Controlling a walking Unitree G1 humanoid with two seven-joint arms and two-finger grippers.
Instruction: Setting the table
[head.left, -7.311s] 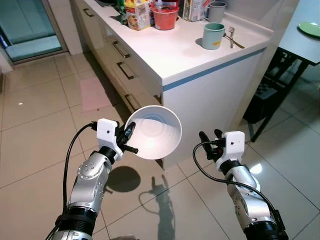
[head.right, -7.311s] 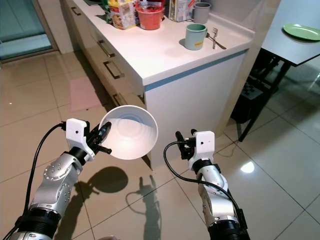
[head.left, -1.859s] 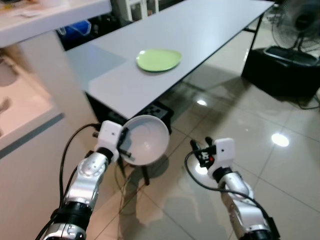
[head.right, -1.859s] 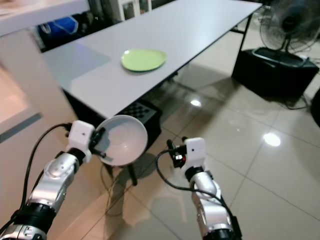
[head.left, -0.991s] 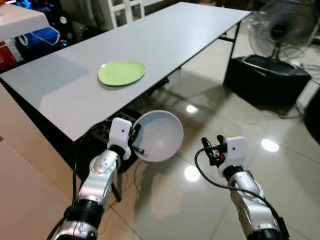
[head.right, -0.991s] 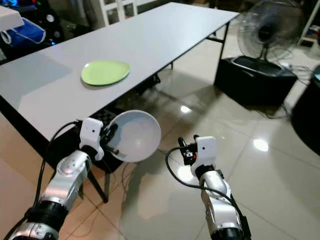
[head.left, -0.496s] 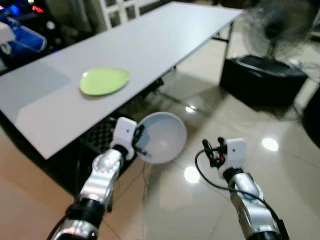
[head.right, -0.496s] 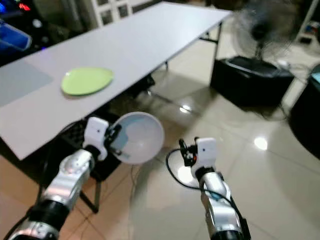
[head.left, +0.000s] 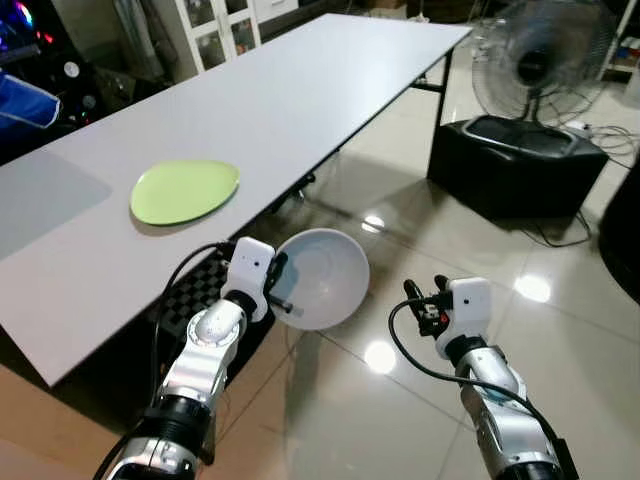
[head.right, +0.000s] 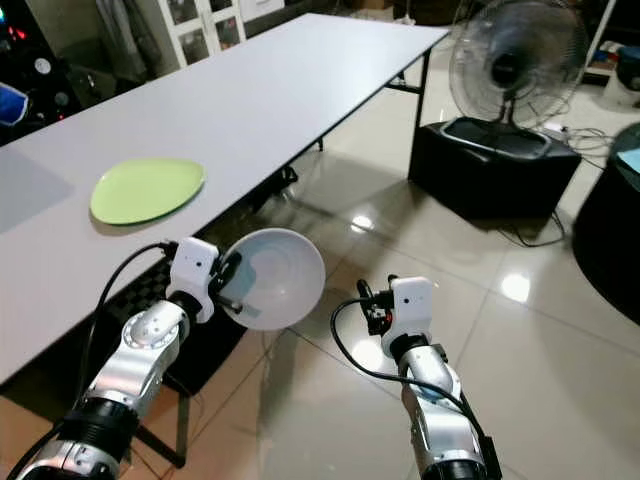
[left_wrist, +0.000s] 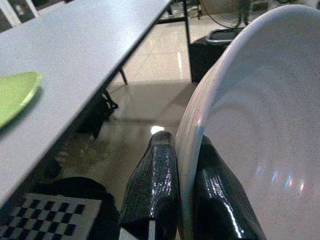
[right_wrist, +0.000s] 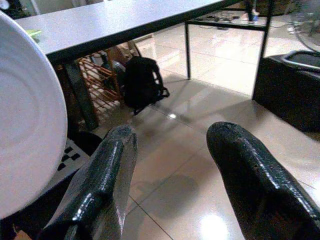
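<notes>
Your white bowl (head.left: 322, 277) hangs tilted just off the table (head.left: 300, 95) edge, rim pinched by left gripper (left_wrist: 175, 195). Green plate (head.left: 184, 191) sits on the tabletop nearby. Right gripper (right_wrist: 172, 185) (empty) is spread, over tile floor (head.right: 560, 340).

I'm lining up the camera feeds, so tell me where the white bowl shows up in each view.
Left eye view: white bowl, centre, pinched by the left gripper.
Right eye view: centre-left.
Left wrist view: right side.
Right wrist view: left edge.
Shared landmark: grey table.
</notes>
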